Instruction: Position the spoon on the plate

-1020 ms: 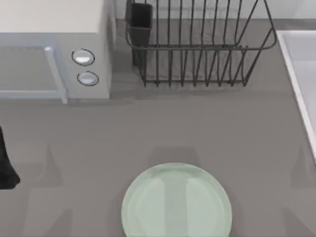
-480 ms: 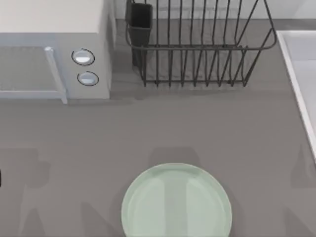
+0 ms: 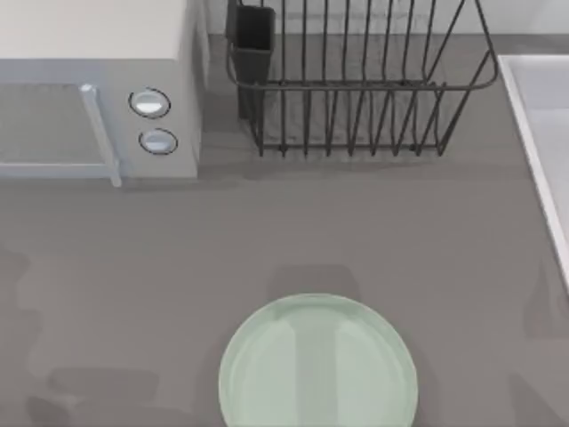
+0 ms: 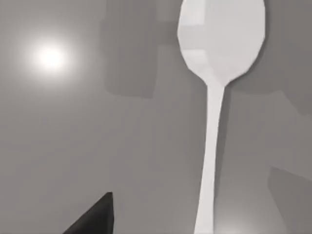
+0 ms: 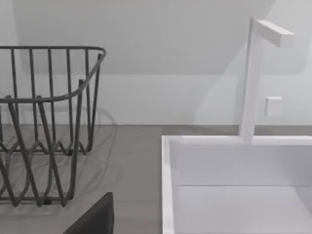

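The left arm, earlier dark at the top view's left edge, has gone from that view.

Left gripper: one dark fingertip [image 4: 95,217] visible in left wrist view. Right gripper: one dark fingertip [image 5: 95,217] visible in right wrist view.

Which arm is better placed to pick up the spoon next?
Left. Its wrist view looks straight down on the spoon lying on the table, while the right wrist view faces the dish rack and sink.
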